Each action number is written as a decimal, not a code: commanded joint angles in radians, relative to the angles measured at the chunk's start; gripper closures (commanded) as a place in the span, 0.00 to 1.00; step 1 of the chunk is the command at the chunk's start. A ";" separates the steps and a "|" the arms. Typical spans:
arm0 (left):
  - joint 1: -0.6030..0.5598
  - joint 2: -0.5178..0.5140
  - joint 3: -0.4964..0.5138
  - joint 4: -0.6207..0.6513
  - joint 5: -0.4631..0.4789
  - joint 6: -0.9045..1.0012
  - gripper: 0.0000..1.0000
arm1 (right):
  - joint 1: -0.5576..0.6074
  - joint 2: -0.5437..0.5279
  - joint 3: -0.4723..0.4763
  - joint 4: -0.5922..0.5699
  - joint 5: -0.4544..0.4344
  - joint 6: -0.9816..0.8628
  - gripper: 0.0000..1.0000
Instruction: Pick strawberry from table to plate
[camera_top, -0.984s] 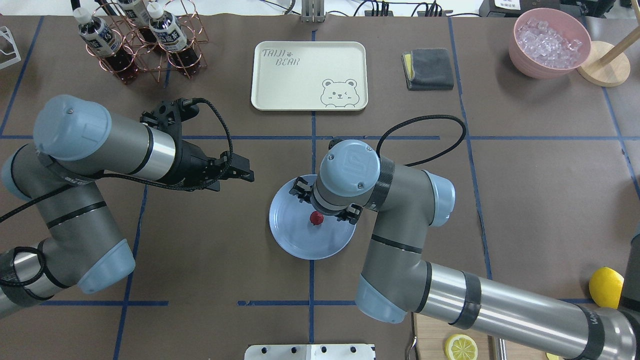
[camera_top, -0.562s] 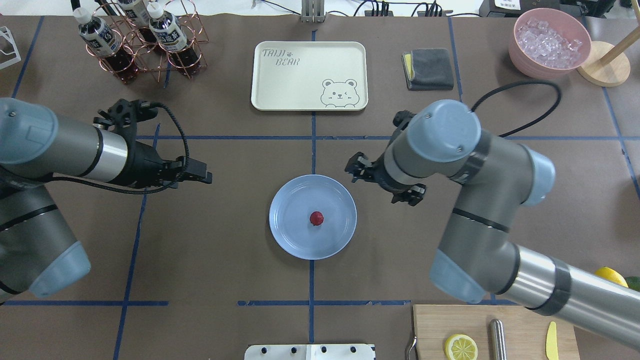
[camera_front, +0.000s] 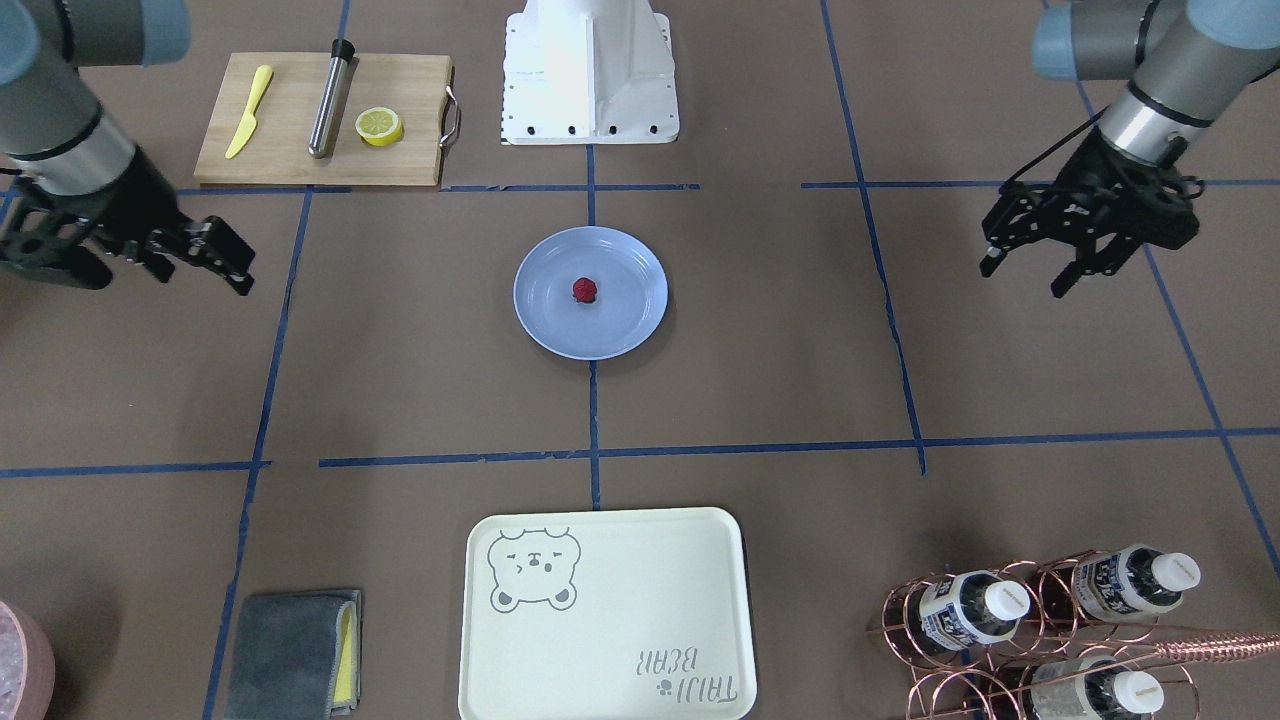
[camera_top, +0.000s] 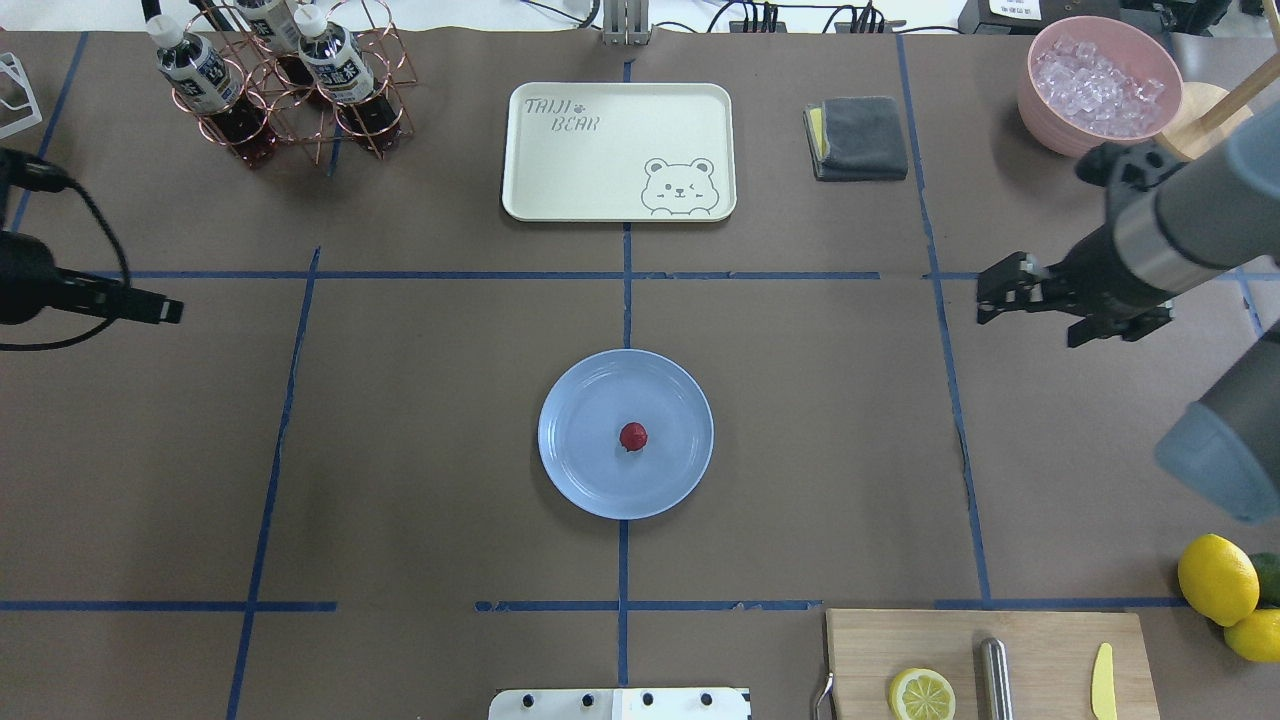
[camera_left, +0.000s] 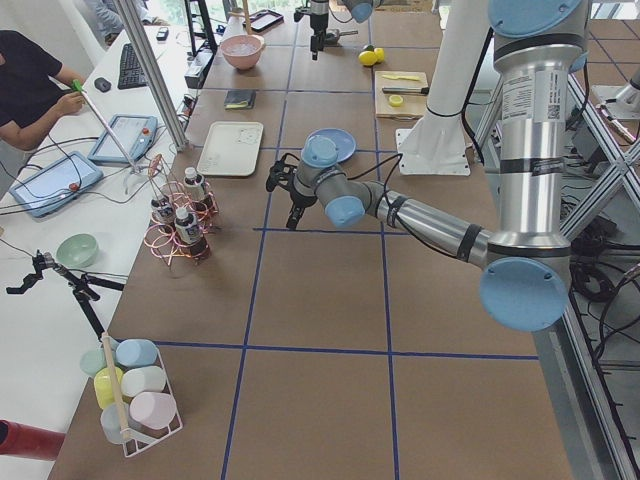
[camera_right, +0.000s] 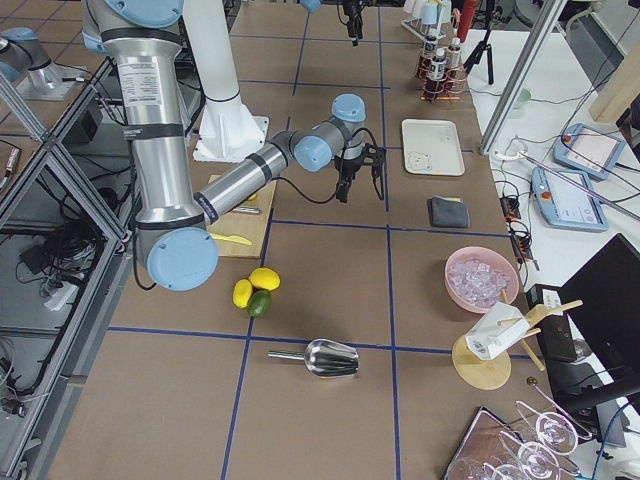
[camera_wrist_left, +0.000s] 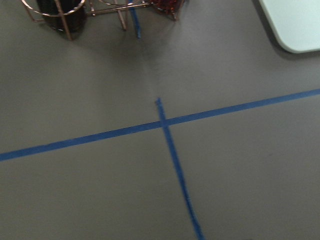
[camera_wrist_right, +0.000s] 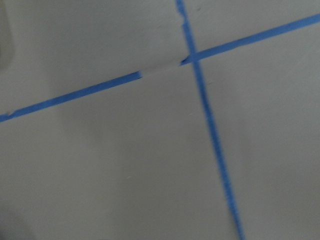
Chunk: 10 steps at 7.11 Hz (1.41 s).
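Tiny rounded dark-red strawberry (camera_top: 633, 436) on glossy round light-blue plate (camera_top: 580, 472); left tool (camera_front: 1024, 276) and right tool (camera_top: 1028, 321) both spread

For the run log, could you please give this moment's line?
strawberry on plate | left pincer open | right pincer open

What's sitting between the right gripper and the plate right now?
Nothing stands there. In the overhead view, the stretch from the right gripper to the plate holding the strawberry is bare table, crossed only by a blue tape line.
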<state>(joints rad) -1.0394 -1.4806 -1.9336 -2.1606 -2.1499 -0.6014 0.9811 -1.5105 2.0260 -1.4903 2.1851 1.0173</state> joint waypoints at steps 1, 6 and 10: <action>-0.224 0.069 0.069 0.055 -0.099 0.385 0.08 | 0.207 -0.120 -0.047 -0.005 0.057 -0.378 0.00; -0.475 -0.034 0.077 0.709 -0.149 0.753 0.00 | 0.432 -0.140 -0.285 0.002 0.178 -0.954 0.00; -0.470 -0.012 0.214 0.558 -0.343 0.750 0.00 | 0.461 -0.166 -0.283 0.005 0.235 -0.994 0.00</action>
<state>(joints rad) -1.5094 -1.4994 -1.7307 -1.5811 -2.4916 0.1490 1.4331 -1.6658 1.7415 -1.4871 2.3976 0.0310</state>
